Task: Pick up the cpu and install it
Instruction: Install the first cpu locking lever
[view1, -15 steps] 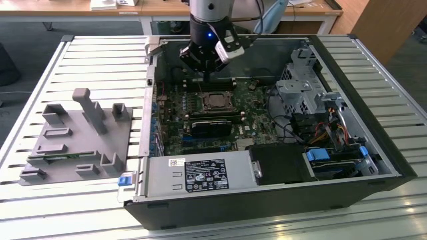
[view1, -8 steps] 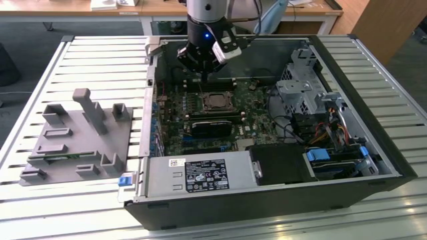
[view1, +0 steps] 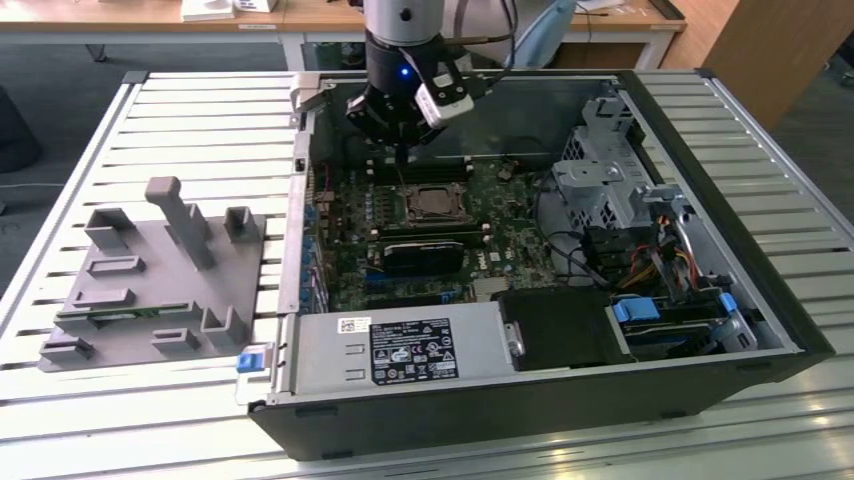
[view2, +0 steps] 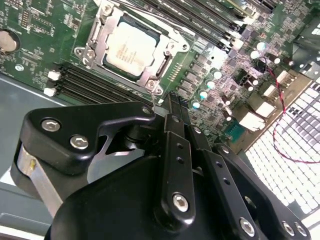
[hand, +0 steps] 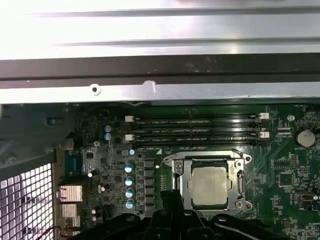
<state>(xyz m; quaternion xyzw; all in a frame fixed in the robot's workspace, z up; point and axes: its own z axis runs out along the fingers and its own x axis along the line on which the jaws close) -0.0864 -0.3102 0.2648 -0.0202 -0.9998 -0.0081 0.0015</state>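
Jaws looked together with nothing between them, judging from the second wrist view, where the black fingers met in a narrow stack; gripper (view2: 170, 117) carried no chip. Cpu (view2: 131, 49) sat flat in the socket (view2: 95, 37) on the motherboard (view2: 40, 30), silver top up, metal frame around it; same in the first wrist view, cpu (hand: 209, 186) inside the frame, memory slots (hand: 195, 131) just beside it. In the exterior view the gripper (view1: 400, 150) hung above the board inside the open computer case (view1: 534, 400), near the socket but apart from it, toward the case's far wall. Grey fixture tray (view1: 147, 270) lay on the slatted table (view1: 80, 400) at the exterior view's left, well apart from the arm.

Judgement: chip placement looked done, so the step in hand was the tail of the install, arm clear of the socket. Whether the retention frame was latched, cannot tell. Any further move would call for a straight lift, keeping clear of the frame, memory slots and the black heatsink block (view1: 427, 255) near the socket.
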